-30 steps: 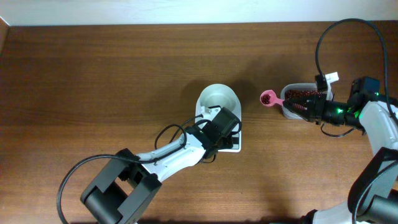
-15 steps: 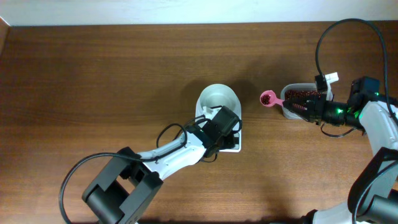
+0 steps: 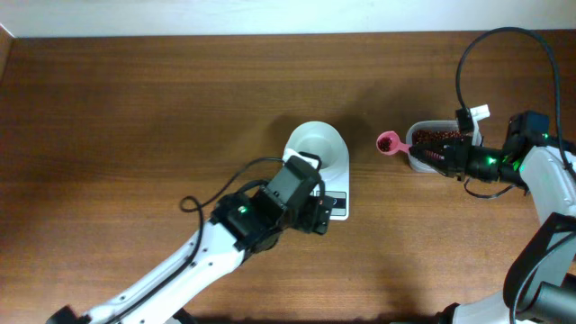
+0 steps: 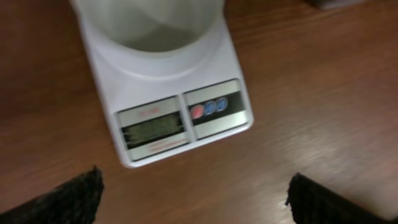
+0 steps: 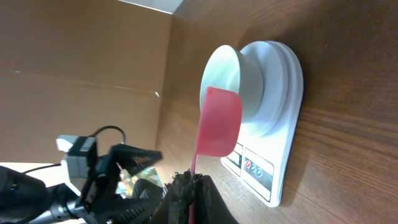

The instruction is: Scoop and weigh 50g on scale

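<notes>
The white scale (image 3: 338, 205) sits mid-table with its round white bowl (image 3: 318, 147) on top; the bowl looks empty. In the left wrist view the scale (image 4: 163, 74) lies just ahead, with its grey display (image 4: 153, 128) and its red and blue buttons facing me. My left gripper (image 3: 317, 218) hangs at the scale's near end, its jaws wide open with only bare wood between them (image 4: 194, 190). My right gripper (image 3: 443, 156) is shut on the handle of a pink scoop (image 3: 388, 141), held between the bean tub and the scale. The scoop (image 5: 219, 122) appears from below in the right wrist view.
A clear tub of red beans (image 3: 436, 138) stands at the right, under the right gripper's wrist. A white tag and a black cable (image 3: 474, 113) hang by the right arm. The left arm (image 3: 207, 256) stretches from the lower left towards the scale.
My left gripper has opened and risen above the scale's display end. The right arm and scoop have stayed still.
</notes>
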Robot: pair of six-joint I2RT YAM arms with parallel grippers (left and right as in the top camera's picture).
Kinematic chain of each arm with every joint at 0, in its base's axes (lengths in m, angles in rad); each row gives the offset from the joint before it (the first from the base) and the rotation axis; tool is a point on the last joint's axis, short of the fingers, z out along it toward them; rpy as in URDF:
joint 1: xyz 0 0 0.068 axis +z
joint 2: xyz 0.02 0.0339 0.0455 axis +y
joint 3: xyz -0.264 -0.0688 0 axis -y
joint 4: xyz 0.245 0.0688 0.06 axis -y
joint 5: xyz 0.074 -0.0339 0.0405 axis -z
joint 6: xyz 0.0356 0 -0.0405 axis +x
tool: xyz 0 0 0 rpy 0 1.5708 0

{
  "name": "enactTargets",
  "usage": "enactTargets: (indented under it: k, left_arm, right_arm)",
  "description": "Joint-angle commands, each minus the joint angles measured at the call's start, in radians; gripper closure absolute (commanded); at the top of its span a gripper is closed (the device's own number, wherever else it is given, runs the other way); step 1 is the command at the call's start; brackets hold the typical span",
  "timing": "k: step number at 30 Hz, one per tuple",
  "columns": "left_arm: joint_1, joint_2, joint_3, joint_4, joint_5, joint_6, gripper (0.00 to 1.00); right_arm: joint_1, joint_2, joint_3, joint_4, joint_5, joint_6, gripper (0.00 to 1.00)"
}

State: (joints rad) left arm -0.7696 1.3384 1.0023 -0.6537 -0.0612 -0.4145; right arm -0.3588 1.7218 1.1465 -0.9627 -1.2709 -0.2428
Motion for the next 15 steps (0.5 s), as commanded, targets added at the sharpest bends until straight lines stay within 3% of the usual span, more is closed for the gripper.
enactTargets:
  k: [1,2,4,5,8,9,13,15]
  left_arm:
    - [0.007,-0.037,0.001,-0.215,-0.264,0.097,0.01]
    - [0.007,-0.037,0.001,-0.229,-0.269,0.155,0.01]
    - [0.064,-0.056,0.001,-0.222,-0.150,0.441,0.01]
    - [0.129,-0.077,0.001,-0.226,0.006,0.617,0.01]
    - [0.364,-0.121,0.001,-0.229,0.379,0.913,0.01]
    - [0.402,-0.133,0.001,-0.231,0.443,0.970,0.01]
    - [0.408,-0.140,0.001,-0.242,0.438,0.970,0.01]
    - [0.411,-0.140,0.042,-0.288,0.364,0.970,0.01]
  right_arm:
    - [0.005,0.003,-0.003,0.002,0.011,-0.016,0.96]
    - [0.005,0.003,-0.003,0.002,0.011,-0.016,0.96]
    - [0.005,0.003,-0.003,0.019,0.034,-0.016,0.96]
    - [0.005,0.003,-0.003,0.032,0.036,-0.016,0.96]
    - [0.005,-0.005,-0.003,0.019,0.034,-0.061,0.96]
    - [0.005,-0.011,-0.003,0.019,0.033,-0.061,0.96]
    - [0.005,-0.014,-0.003,0.015,0.033,-0.060,0.96]
    - [0.005,-0.014,-0.003,0.002,0.033,-0.061,0.96]
